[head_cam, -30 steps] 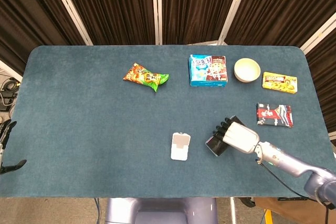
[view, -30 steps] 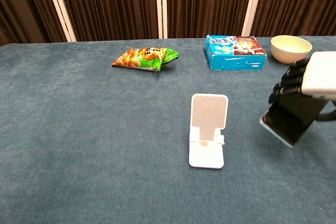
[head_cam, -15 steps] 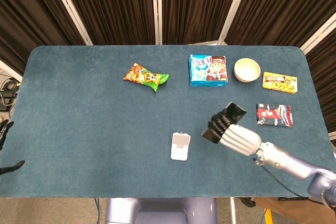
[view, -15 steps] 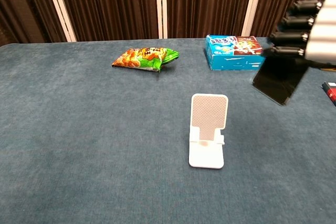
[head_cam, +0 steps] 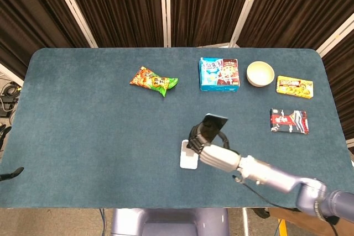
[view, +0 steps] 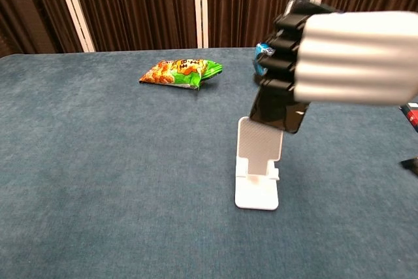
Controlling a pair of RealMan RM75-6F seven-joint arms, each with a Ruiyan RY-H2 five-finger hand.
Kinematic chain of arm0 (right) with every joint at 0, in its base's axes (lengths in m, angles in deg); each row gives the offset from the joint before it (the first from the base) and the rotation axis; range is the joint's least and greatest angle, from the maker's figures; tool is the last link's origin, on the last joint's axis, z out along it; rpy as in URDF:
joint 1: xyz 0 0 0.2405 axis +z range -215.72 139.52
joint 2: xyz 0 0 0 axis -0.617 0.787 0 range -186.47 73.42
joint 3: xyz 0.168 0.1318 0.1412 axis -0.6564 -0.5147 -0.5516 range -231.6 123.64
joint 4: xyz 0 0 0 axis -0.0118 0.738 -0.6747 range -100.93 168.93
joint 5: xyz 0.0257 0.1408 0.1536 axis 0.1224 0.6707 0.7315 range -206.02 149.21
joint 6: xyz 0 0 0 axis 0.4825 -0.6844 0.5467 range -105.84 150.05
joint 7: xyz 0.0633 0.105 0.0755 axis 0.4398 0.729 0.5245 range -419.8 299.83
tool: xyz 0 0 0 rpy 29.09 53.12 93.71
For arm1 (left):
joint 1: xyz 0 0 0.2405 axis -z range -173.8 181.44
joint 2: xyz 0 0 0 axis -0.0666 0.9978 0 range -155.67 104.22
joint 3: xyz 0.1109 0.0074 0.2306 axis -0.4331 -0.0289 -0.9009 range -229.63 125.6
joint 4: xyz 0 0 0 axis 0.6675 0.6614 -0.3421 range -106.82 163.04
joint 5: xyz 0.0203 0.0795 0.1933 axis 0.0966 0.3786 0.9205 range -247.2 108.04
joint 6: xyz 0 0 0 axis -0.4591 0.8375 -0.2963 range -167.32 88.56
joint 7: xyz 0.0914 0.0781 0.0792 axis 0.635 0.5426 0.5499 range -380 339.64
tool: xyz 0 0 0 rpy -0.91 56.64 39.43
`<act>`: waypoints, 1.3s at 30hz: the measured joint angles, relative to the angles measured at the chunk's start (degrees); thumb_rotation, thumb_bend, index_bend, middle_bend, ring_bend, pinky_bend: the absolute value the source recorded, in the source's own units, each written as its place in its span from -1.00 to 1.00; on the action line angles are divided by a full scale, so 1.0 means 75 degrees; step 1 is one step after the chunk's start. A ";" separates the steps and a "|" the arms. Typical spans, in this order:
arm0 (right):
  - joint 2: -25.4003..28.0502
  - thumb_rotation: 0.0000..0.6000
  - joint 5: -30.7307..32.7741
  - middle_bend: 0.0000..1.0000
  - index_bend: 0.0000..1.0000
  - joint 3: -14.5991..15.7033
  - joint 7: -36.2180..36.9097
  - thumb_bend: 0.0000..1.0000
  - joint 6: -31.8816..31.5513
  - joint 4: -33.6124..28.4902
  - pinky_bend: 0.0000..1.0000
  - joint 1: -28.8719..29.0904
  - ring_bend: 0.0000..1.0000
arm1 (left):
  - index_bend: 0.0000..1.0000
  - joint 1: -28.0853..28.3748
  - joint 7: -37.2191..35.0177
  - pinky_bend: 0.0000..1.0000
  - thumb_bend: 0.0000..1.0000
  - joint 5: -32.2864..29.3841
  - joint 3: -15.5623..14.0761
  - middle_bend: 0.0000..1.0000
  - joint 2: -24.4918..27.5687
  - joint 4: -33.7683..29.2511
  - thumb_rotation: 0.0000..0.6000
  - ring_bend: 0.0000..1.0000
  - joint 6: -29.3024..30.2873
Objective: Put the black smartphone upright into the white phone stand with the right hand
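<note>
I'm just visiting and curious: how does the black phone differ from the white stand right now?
The black smartphone is dark and glossy; the white phone stand is pale with a dotted back plate. The smartphone hangs in the air, tilted, gripped by the right hand; the stand sits untouched on the blue table. The smartphone is a flat slab; the stand is bent, with a base and a raised back. Both sit near the table's middle front.

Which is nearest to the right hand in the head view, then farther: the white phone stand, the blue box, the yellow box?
From the right hand:
1. White phone stand, just beside it, to the left.
2. Blue box, toward the far edge.
3. Yellow box, far right.
</note>
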 measured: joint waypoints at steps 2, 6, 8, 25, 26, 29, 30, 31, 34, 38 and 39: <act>-0.0114 1.00 0.0054 0.16 0.18 -0.0081 -0.0280 0.09 0.0362 -0.0142 -0.22 0.0074 -0.05 | -1.00 0.0015 -0.0025 -1.00 -1.00 -0.0038 0.0018 -1.00 0.0005 0.0018 1.00 -1.00 -0.0033; -0.0371 1.00 0.0225 0.16 0.18 -0.0204 -0.0877 0.10 0.0891 -0.0298 -0.23 0.0116 -0.07 | -1.00 0.0032 -0.0080 -1.00 -1.00 -0.0050 0.0030 -1.00 0.0017 0.0044 1.00 -1.00 -0.0061; -0.0491 1.00 0.0323 0.16 0.18 -0.0245 -0.1159 0.09 0.1056 -0.0367 -0.24 0.0088 -0.08 | -1.00 0.0037 -0.0093 -1.00 -1.00 -0.0059 0.0033 -1.00 0.0019 0.0057 1.00 -1.00 -0.0076; -0.1033 1.00 0.1067 0.06 0.15 -0.0505 -0.2883 0.09 0.1669 -0.0705 -0.26 -0.0469 -0.16 | -1.00 0.0053 -0.0139 -1.00 -1.00 -0.0034 0.0027 -1.00 0.0022 0.0092 1.00 -1.00 -0.0088; -0.1050 1.00 0.1093 0.05 0.14 -0.0514 -0.2944 0.09 0.1685 -0.0705 -0.26 -0.0489 -0.16 | -1.00 0.0053 -0.0134 -1.00 -1.00 -0.0030 0.0025 -1.00 0.0021 0.0090 1.00 -1.00 -0.0087; -0.1120 1.00 0.1177 -0.01 0.14 -0.0535 -0.3099 0.09 0.1748 -0.0707 -0.27 -0.0541 -0.19 | -1.00 0.0055 -0.0128 -1.00 -1.00 -0.0017 0.0020 -1.00 0.0019 0.0084 1.00 -1.00 -0.0084; -0.1141 1.00 0.1186 -0.03 0.14 -0.0535 -0.3138 0.09 0.1770 -0.0708 -0.28 -0.0548 -0.21 | -1.00 0.0055 -0.0124 -1.00 -1.00 -0.0017 0.0020 -1.00 0.0018 0.0084 1.00 -1.00 -0.0082; -0.1164 1.00 0.1190 -0.05 0.14 -0.0532 -0.3190 0.09 0.1801 -0.0708 -0.28 -0.0554 -0.21 | -1.00 0.0055 -0.0122 -1.00 -1.00 -0.0019 0.0021 -1.00 0.0017 0.0083 1.00 -1.00 -0.0081; -0.1198 1.00 0.1164 -0.07 0.14 -0.0482 -0.3269 0.09 0.1894 -0.0718 -0.29 -0.0552 -0.24 | -1.00 0.0061 -0.0116 -1.00 -1.00 -0.0026 0.0022 -1.00 0.0014 0.0081 1.00 -1.00 -0.0093; -0.1257 1.00 0.1154 -0.09 0.13 -0.0448 -0.3289 0.09 0.1954 -0.0727 -0.29 -0.0549 -0.25 | -1.00 0.0065 -0.0117 -1.00 -1.00 -0.0037 0.0023 -1.00 0.0018 0.0076 1.00 -1.00 -0.0103; -0.1271 1.00 0.1164 -0.09 0.13 -0.0452 -0.3305 0.09 0.1960 -0.0725 -0.29 -0.0552 -0.25 | -1.00 0.0064 -0.0119 -1.00 -1.00 -0.0035 0.0022 -1.00 0.0020 0.0074 1.00 -1.00 -0.0102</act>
